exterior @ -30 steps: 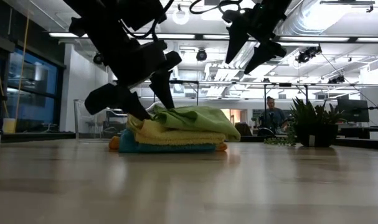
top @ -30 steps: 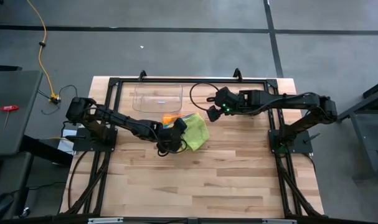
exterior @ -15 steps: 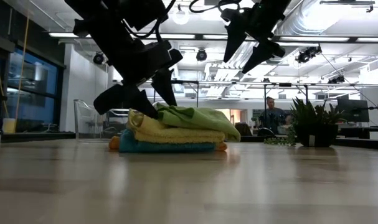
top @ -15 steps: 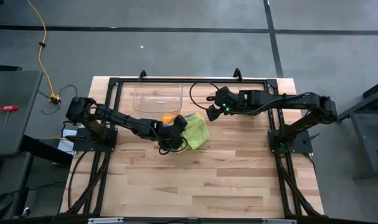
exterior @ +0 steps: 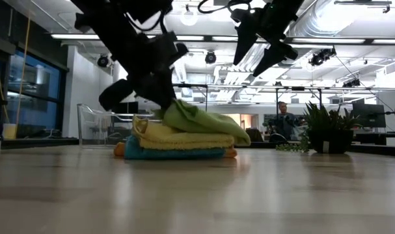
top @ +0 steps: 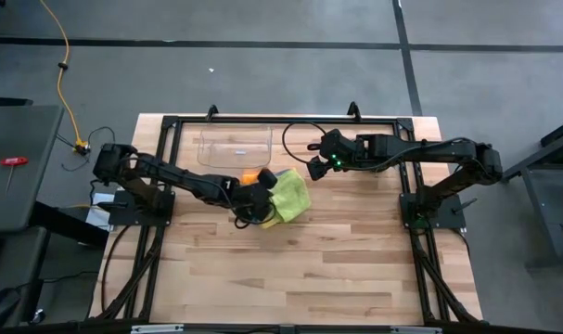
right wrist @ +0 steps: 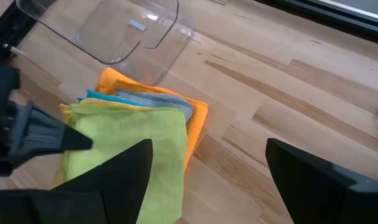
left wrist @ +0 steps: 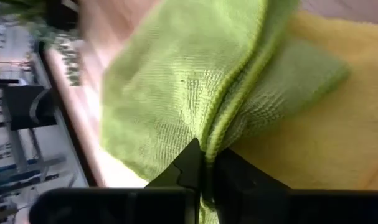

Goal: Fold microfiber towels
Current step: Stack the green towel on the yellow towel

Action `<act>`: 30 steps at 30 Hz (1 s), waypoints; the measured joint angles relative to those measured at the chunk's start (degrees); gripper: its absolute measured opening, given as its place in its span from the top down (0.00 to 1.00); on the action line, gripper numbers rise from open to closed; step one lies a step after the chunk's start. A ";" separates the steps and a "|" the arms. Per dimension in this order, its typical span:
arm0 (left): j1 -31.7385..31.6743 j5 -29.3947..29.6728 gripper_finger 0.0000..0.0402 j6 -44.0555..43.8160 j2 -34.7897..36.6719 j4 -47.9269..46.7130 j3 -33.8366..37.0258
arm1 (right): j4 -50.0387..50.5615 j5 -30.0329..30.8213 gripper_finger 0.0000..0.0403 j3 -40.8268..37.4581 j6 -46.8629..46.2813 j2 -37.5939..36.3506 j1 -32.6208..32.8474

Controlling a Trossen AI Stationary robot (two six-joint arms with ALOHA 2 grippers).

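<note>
Change: left gripper (exterior: 159, 104) now clenched on the lime green towel (top: 288, 196), edge lifted | stack: yellow towel (exterior: 177, 138), teal towel (exterior: 174, 153), orange towel (right wrist: 195, 115) beneath, mid-table | behind: clear tray (top: 233, 145) | right gripper (top: 311, 170) spread wide above | far: plant (exterior: 324, 127), person (exterior: 286, 121).

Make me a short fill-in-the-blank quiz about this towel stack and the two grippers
1. The left gripper is shut on the ___ towel.
2. The towel directly under it is ___.
3. The right gripper hangs ___ above the table, holding nothing.
4. The clear tray holds ___ towels.

Missing words: green; yellow; open; no
</note>
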State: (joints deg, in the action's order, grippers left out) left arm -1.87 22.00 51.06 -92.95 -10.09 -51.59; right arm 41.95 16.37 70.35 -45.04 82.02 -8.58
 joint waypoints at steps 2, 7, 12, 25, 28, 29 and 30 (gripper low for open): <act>0.00 0.56 0.96 0.01 1.47 0.14 -0.01 | -0.07 0.01 0.24 0.00 0.05 0.00 0.00; 0.00 0.57 0.99 -2.72 5.45 -2.41 -0.01 | -0.25 0.01 0.24 0.00 0.26 0.00 0.00; 0.00 0.62 0.99 -7.73 7.15 -7.85 -0.01 | -0.35 0.01 0.24 0.00 0.07 0.00 0.00; -0.08 5.05 1.00 -14.20 10.68 -2.71 0.05 | -1.14 0.01 0.24 0.02 -0.04 0.00 0.00; -0.11 3.92 1.00 -17.65 13.16 0.06 -0.06 | -1.45 0.01 0.24 0.02 -0.11 0.00 0.00; -0.11 3.18 1.00 -18.41 13.57 -0.35 -0.07 | -1.57 0.01 0.24 0.02 -0.15 0.00 0.00; -0.11 2.94 1.00 -18.60 13.59 -1.42 0.01 | -1.68 -0.01 0.24 0.04 -0.15 0.00 0.00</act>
State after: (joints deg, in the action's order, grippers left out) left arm -1.98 24.94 32.46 -79.36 -11.51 -51.58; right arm 40.27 16.36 70.39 -45.19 82.02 -8.58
